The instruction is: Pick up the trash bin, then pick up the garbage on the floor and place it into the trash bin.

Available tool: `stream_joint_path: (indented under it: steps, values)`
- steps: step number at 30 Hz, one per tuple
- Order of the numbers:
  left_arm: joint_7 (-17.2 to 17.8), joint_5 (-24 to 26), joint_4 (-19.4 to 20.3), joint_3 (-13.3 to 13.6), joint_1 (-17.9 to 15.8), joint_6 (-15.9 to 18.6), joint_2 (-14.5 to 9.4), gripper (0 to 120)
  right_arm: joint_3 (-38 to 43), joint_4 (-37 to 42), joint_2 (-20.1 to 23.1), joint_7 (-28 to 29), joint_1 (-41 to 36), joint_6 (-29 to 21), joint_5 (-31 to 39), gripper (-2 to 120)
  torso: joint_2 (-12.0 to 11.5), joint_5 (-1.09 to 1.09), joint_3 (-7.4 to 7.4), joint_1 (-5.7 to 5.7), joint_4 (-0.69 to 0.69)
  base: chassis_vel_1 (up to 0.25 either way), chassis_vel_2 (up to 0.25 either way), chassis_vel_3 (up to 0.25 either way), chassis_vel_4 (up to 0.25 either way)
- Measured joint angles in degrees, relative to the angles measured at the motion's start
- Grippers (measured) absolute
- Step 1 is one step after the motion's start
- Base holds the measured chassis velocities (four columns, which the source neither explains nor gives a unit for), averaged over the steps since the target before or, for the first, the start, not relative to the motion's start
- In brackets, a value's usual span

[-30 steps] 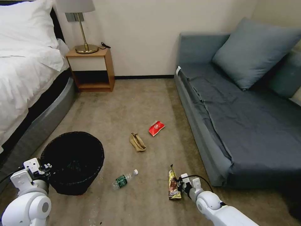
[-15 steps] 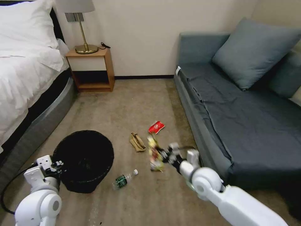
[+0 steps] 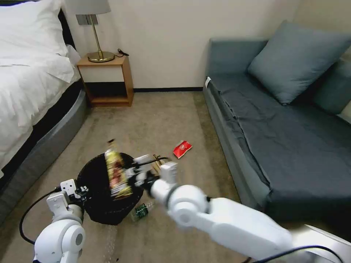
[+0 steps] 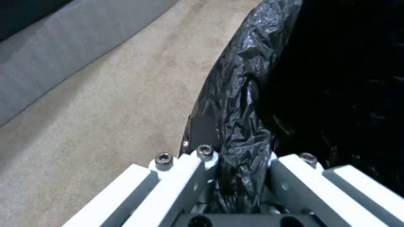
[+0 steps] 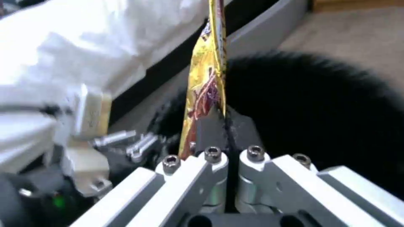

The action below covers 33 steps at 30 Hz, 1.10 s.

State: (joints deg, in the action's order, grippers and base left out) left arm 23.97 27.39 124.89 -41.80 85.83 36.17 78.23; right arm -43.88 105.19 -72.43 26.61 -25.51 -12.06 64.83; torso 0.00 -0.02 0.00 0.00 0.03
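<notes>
I'm at the drop step. My left gripper [image 4: 235, 176] is clamped on the rim of the bin [image 3: 98, 204], holding it by the near-left edge. My right gripper [image 3: 133, 173] pinches the wrapper [image 3: 116, 174] tight, dangling it over the bin's mouth. The bottle [image 3: 140, 211] lies just beside the bin, the red packet [image 3: 182, 149] farther beyond it. Next, I judge, the right fingers must part with the wrapper fully above the opening.

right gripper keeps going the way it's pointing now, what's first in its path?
Likely the trash bin. The right gripper, shut on the gold snack wrapper, points across the bin's open mouth toward the far-left rim and the bed. Depth is unclear; it might pass above the rim.
</notes>
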Motion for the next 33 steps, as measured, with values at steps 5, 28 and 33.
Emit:
stream_joint_path:
  steps: [5,28,33]
  values:
    - [0.0,0.0,0.7,-0.2,0.1,0.0,0.1,2,-3.2,-3.1,-1.5,0.4,0.9,0.1,-1.4,0,0.0,0.00,0.00,0.00,-0.02,0.000,0.000,0.000,0.000]
    - [-0.2,0.0,0.6,-0.6,0.1,0.1,0.1,2,1.9,-1.0,-1.4,-0.3,0.4,-1.1,-5.7,68,0.0,0.02,-0.01,0.00,-0.02,0.000,0.000,0.000,0.000]
    - [-0.2,0.1,0.6,-1.5,0.1,0.1,-0.4,2,7.2,0.9,0.3,0.5,1.9,-2.1,-5.5,89,0.0,0.02,0.00,0.00,-0.02,0.000,0.000,0.000,0.000]
